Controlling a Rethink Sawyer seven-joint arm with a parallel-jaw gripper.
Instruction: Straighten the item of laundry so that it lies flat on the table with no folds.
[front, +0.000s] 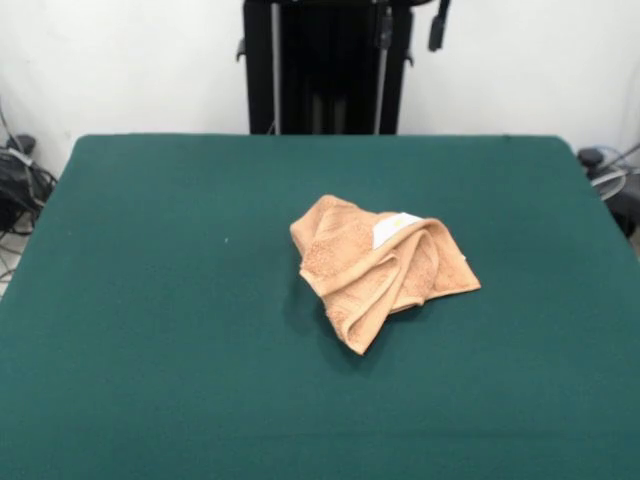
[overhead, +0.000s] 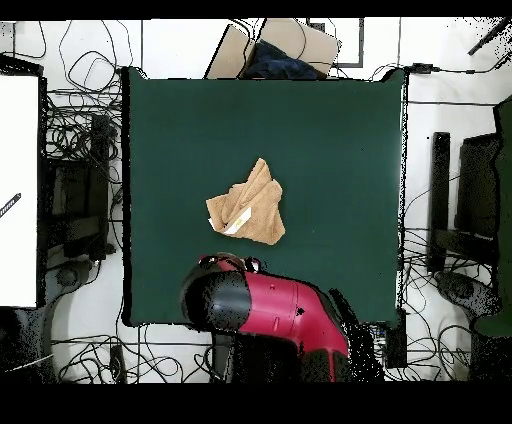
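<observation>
The gripper is to be seen here only in the overhead view, and it is open. What else shows of the robot is the red and black arm (overhead: 262, 308), seen from overhead folded back over the table's edge on the base side, its rounded black end just reaching over the green surface. From the front, only the black pedestal (front: 328, 65) stands at the far side of the table, against the white wall.

Out from there, the towel (front: 375, 265) sits near the middle of the table (front: 150, 300), well apart from every edge. It is bunched up, not flat: the peach-orange cloth is heaped in several thick folds, with rolled ridges running across it and one corner poking out toward the camera in the front view. A white tag (front: 394, 229) shows on top of the heap, on the side toward the pedestal. Overhead, the towel (overhead: 248, 205) reads as a crumpled, rough diamond, lying a little way off the arm's black end and not touching it.

Around the table, tangles of cables (overhead: 75, 120) lie on the floor.
</observation>
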